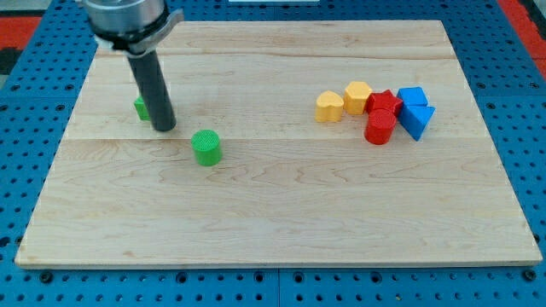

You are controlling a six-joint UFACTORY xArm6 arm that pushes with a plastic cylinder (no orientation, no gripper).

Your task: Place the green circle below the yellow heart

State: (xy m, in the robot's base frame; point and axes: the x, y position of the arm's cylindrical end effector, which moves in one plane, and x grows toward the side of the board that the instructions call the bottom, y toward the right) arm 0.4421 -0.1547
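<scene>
The green circle (206,147) stands on the wooden board at the view's left of centre. The yellow heart (329,107) sits at the view's right, at the left end of a cluster of blocks. My tip (165,128) rests on the board just left of and slightly above the green circle, with a small gap between them. A second green block (142,107) is partly hidden behind the rod; its shape is not clear.
Beside the yellow heart are a yellow block (357,96), a red star-like block (384,103), a red cylinder (380,127), a blue cube (412,97) and a blue triangular block (417,119). The board's left edge (53,162) lies to the view's left of the rod.
</scene>
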